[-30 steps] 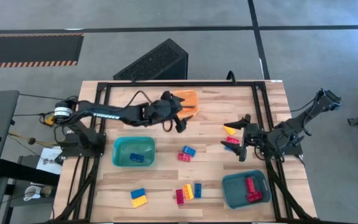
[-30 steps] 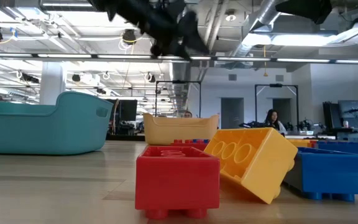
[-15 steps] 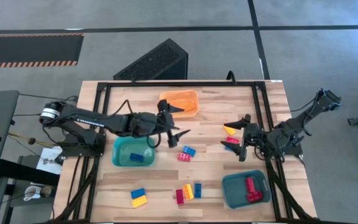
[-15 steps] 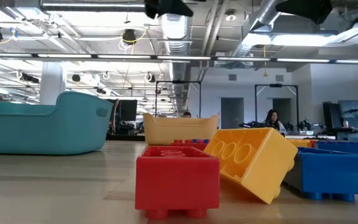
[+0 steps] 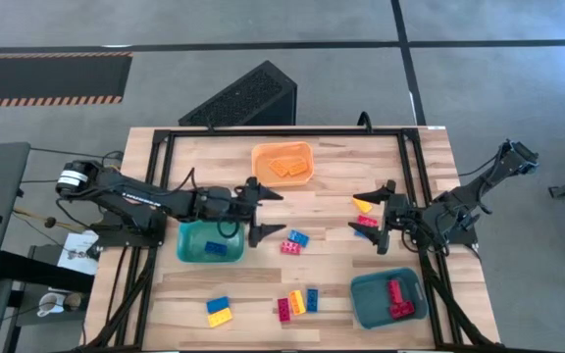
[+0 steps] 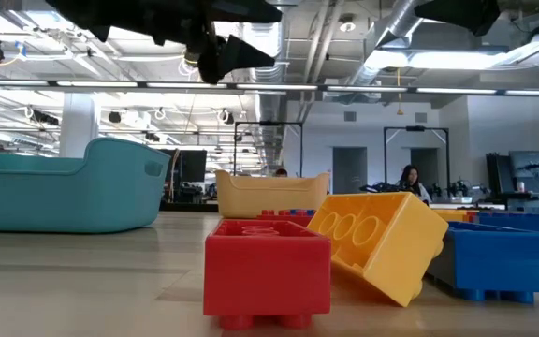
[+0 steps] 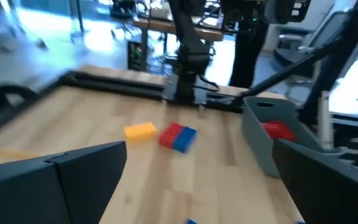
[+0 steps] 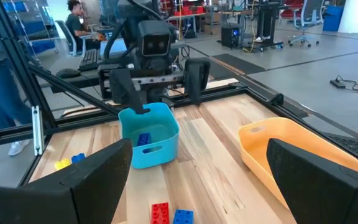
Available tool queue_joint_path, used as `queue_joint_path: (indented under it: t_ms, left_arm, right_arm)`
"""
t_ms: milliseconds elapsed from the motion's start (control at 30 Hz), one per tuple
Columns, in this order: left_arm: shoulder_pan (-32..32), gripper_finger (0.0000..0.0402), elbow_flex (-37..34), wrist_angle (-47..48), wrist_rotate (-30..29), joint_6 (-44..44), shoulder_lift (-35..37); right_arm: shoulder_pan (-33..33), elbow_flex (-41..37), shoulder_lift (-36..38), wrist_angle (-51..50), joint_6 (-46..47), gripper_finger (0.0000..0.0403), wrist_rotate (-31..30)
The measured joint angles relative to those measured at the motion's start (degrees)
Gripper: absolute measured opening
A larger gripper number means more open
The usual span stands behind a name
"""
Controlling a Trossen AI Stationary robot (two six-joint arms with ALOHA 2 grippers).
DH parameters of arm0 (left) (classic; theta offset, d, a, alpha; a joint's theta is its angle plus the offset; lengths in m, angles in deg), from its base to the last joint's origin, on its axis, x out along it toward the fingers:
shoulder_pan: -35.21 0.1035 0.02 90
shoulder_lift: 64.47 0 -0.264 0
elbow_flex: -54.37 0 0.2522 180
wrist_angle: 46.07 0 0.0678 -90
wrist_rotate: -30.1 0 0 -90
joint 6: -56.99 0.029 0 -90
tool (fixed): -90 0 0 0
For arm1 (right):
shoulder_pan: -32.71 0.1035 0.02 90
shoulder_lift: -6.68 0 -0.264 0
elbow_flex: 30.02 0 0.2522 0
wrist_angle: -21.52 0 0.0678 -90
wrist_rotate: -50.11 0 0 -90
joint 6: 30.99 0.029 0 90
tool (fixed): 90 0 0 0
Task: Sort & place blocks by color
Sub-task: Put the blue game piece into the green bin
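Observation:
The blocks lie scattered on the table in the high view: a blue and red pair (image 5: 292,240), a yellow, red and blue cluster (image 5: 364,214) by my right gripper, a red, yellow and blue row (image 5: 297,302), and a blue and yellow pair (image 5: 219,311). My left gripper (image 5: 273,211) is open above the table between the left teal bin and the blue and red pair. It holds nothing in the left wrist view (image 7: 199,146). My right gripper (image 5: 373,218) waits open at the cluster on the table's right side (image 8: 199,146).
An orange bin (image 5: 282,162) with orange blocks stands at the far edge. A teal bin (image 5: 194,245) on the left holds a blue block. A darker bin (image 5: 366,299) near the right front holds red blocks. A black frame runs around the table.
My left gripper has drawn back from above the orange bin toward the near edge and a little to the left. It now hovers beside the left teal bin. The orange bin, covered by the gripper before, now shows whole.

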Motion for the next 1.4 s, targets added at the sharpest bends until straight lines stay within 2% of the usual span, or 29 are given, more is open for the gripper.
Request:
queue_joint_path:
  t_ms: [233,433,567,667,867,1067,1233,1400]
  left_arm:
    - [-2.0,0.0389,-0.1,0.5,2.3,-1.0,0.0]
    - [-2.7,0.0389,-0.1,-0.2,1.5,-1.8,-0.2]
    - [-2.7,0.0389,0.8,0.6,-0.4,-1.9,-3.9]
    - [-2.6,0.0389,4.3,4.9,-1.2,-1.6,-8.5]
    - [-2.6,0.0389,15.8,20.8,-2.3,4.2,-18.1]
    - [-2.4,0.0389,26.2,35.2,-10.9,12.0,-24.7]
    - [-1.8,0.0389,30.7,40.1,-12.4,15.6,-29.0]
    - [-1.6,0.0389,31.3,41.9,-12.4,16.8,-31.9]
  right_arm:
    - [0.0,0.0,0.0,1.3,0.0,0.0395,0.0]
    - [0.0,0.0,0.0,1.4,0.0,0.0395,0.0]
    - [0.0,0.0,0.0,1.5,0.0,0.0395,-0.1]
    - [0.0,0.0,0.0,1.6,0.0,0.0395,-0.1]
    - [0.0,0.0,0.0,1.6,-0.1,0.0395,-0.1]
    - [0.0,0.0,0.0,1.2,-0.1,0.0395,-0.1]
    - [0.0,0.0,0.0,1.2,-0.1,0.0395,-0.1]
    - [0.0,0.0,0.0,1.1,0.0,0.0395,-0.1]
